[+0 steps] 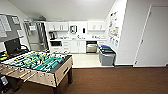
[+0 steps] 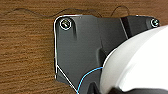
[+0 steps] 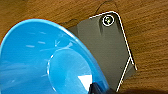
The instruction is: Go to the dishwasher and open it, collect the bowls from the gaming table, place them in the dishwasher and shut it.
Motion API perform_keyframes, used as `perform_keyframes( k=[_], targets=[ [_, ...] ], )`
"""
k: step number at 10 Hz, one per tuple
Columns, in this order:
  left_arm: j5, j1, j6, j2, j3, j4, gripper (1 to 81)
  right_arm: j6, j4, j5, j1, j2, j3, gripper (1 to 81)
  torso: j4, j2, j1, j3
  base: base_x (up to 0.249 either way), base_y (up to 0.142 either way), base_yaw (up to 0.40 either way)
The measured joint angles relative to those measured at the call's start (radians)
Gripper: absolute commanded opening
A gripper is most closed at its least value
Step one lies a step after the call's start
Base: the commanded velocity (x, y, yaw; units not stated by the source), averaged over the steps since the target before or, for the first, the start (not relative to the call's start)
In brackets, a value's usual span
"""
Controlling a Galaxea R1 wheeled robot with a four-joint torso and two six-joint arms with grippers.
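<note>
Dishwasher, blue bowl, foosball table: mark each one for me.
dishwasher [image 1: 91,46]: head view, on its steel front, under the far counter.
blue bowl [image 3: 37,50]: right wrist view, on its outer wall.
foosball table [image 1: 42,62]: head view, on the green field.

One blue bowl, one white bowl, one football table, one dishwasher, two bins.

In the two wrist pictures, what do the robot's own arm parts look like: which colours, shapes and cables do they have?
In the left wrist view, a dark flat plate with a round shiny fitting at its corner sits beside a rounded white bowl. A thin blue cable and a thin black wire run along it. The right wrist view shows a similar dark plate with pale edges.
</note>
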Motion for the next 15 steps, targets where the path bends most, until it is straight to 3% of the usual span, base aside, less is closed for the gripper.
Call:
perform_keyframes(
  k=[15],
  targets=[
    [0.001,0.0,0.0,0.002,0.0,0.003,1.0,0.0,-0.001,-0.001,-0.005,0.002,-0.011,1.0,0.0,0.0,-0.001,0.0,0.146,0.0,0.0]
  ],
)
